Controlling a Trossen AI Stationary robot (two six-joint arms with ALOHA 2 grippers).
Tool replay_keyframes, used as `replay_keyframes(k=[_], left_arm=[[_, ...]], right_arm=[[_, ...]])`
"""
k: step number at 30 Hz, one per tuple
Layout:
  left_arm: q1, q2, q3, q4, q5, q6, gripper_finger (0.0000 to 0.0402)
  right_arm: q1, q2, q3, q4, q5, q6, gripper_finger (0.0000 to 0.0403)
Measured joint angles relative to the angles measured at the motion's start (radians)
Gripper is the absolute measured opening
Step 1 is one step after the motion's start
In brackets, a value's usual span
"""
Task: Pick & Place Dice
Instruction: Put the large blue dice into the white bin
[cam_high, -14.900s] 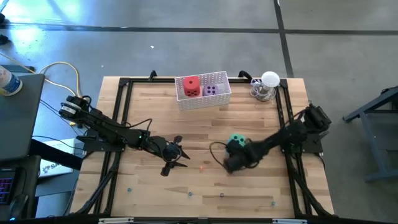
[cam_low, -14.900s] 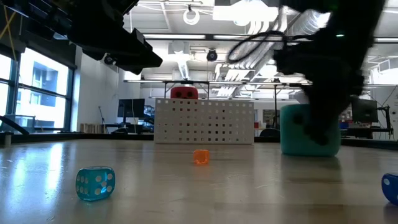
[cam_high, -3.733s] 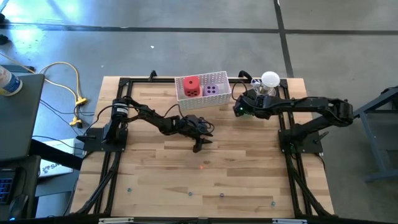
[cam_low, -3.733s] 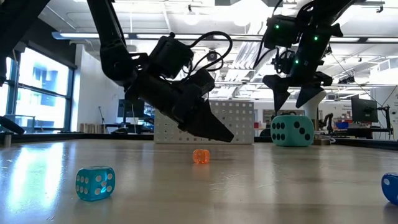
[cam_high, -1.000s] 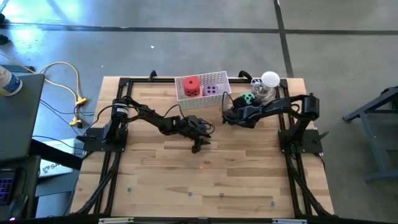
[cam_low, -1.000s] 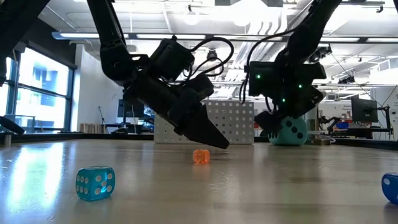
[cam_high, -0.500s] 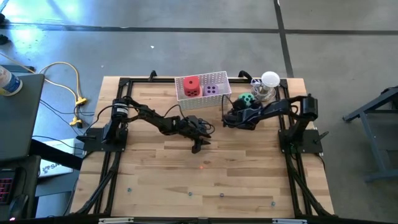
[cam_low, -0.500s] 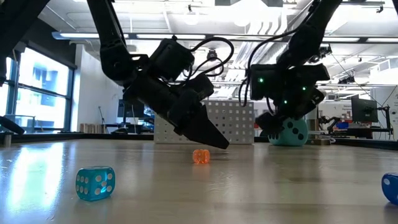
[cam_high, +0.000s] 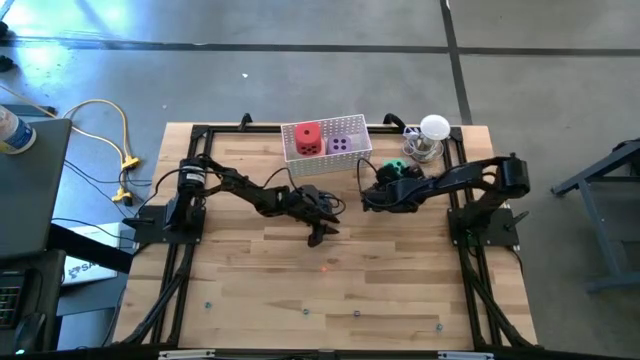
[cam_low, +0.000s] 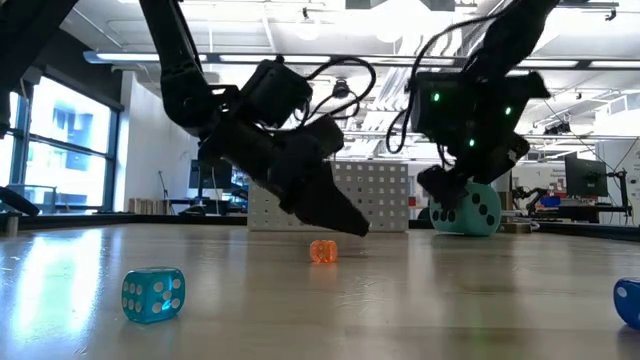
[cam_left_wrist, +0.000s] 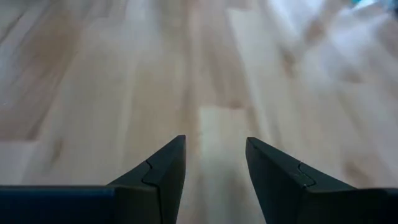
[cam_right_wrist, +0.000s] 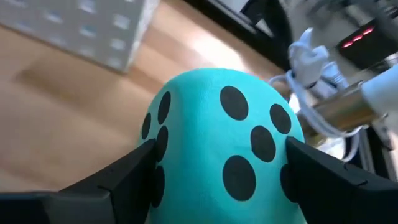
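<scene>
Teal fills our right wrist view: the right pincer (cam_right_wrist: 214, 180) has a dark finger on either side of the teal die (cam_right_wrist: 227, 149), the finger tips closing in on its two flanks, but not yet gripping that die. From above, this pincer (cam_high: 378, 195) sits near the back right of the wooden surface (cam_high: 400, 280), just in front of the basket's right end, with only a bit of the teal die (cam_high: 396, 167) showing behind the wrist. At surface level the teal die (cam_low: 470, 210) rests on or just above the wood beneath the right pincer (cam_low: 447, 190); we cannot tell which. Beside it on the far right corner stands a shiny metal object with a white ball top (cam_high: 430, 138). The white perforated basket (cam_high: 352, 158) at the back edge holds the red die (cam_high: 308, 138) and the purple die (cam_high: 341, 143) side by side, red to the left. The left pincer (cam_high: 318, 232) hovers over the middle of the surface, in front of the basket, its fingers apart with bare wood between them and nothing held, as its own camera (cam_left_wrist: 214, 174) shows. A tiny orange die (cam_low: 323, 251) lies on the wood just below it, and a small clear blue die (cam_low: 153, 294) sits nearer the front.
</scene>
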Motion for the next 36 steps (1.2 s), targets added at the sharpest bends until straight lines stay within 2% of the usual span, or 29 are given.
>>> replay_keyframes(k=[5,9,15,21,24,28,36], left_arm=[[-0.001,-0.033,0.000,0.001,0.059,-0.019,0.0163],[-0.011,-0.053,0.000,-0.002,0.060,-0.021,0.0163],[-0.033,-0.071,0.000,-0.029,0.061,-0.016,0.0163],[-0.040,-0.121,0.000,-0.086,0.060,-0.010,0.0163],[-0.040,-0.182,0.000,-0.192,0.078,0.009,0.0163],[-0.040,-0.315,-0.001,-0.425,0.095,0.070,0.0163],[-0.044,-0.586,0.000,-0.772,0.008,0.088,0.0163]], right_arm=[[0.044,-0.108,0.000,0.001,-0.096,0.016,0.0288],[0.084,-0.170,-0.001,0.013,-0.134,0.015,0.0278],[0.153,-0.247,0.030,0.044,-0.108,-0.035,0.0263],[0.187,-0.307,0.098,0.203,-0.064,-0.228,0.0241],[0.168,-0.322,0.118,0.301,-0.042,-0.359,0.0229],[0.110,-0.320,0.154,0.375,-0.046,-0.492,0.0222],[-0.055,-0.311,0.161,0.597,-0.170,-0.663,0.0207]])
